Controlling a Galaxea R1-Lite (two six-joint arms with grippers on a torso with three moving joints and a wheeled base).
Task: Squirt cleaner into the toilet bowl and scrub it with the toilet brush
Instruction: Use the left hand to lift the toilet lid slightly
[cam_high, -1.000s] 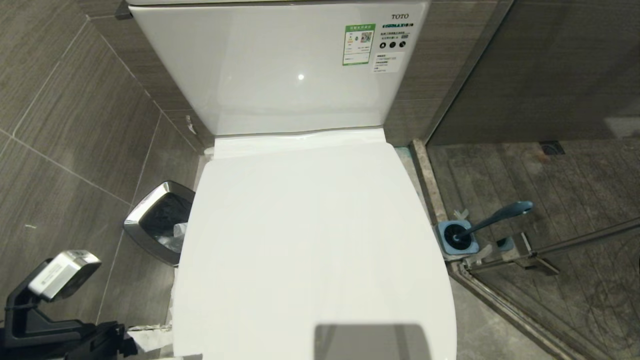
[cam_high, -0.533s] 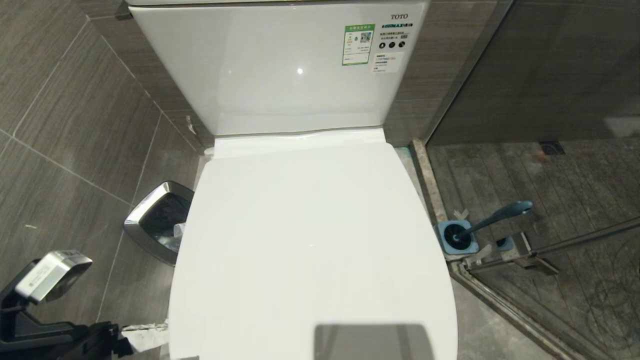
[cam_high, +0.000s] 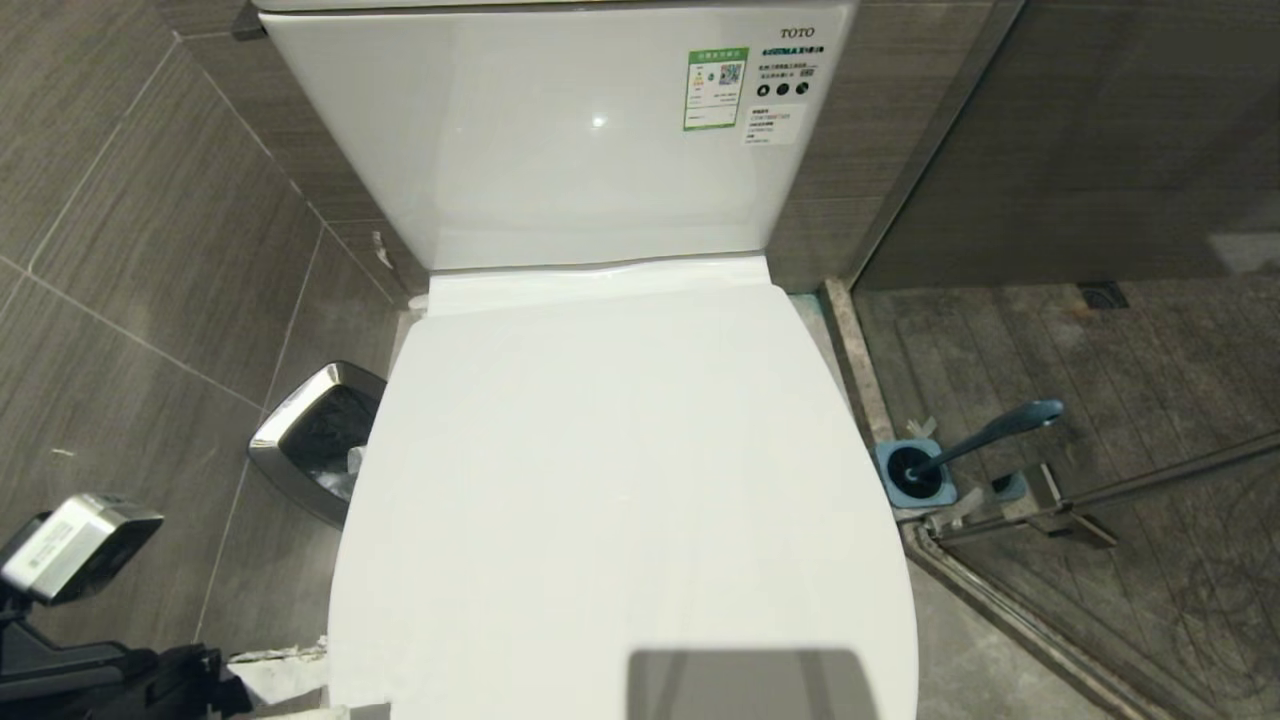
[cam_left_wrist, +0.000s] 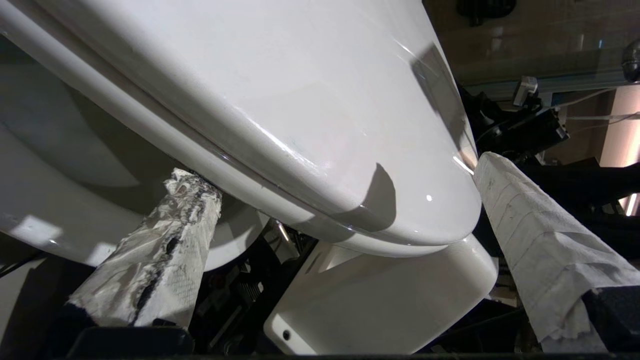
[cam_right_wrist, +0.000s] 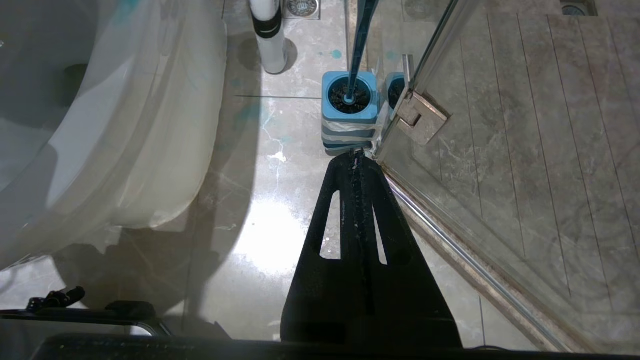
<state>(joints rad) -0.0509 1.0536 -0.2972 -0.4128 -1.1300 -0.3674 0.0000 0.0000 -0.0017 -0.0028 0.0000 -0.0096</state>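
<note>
Head view: partly raised lid (cam_high: 620, 480) hides the bowl, left claw (cam_left_wrist: 345, 220) gaping empty around its front edge; right claw (cam_right_wrist: 356, 156) closed, empty.

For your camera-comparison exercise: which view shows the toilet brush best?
The head view: the toilet brush shows whole, curved handle leaning out of its square holder beside the glass door. The right wrist view looks down on the holder and cuts the handle off. The left wrist view shows none of it.

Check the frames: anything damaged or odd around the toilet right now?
Yes. The left gripper, open at the toilet lid's front edge, has paper-wrapped fingers; one wrap is torn and blackened. The lid is partway up off the bowl.
</note>
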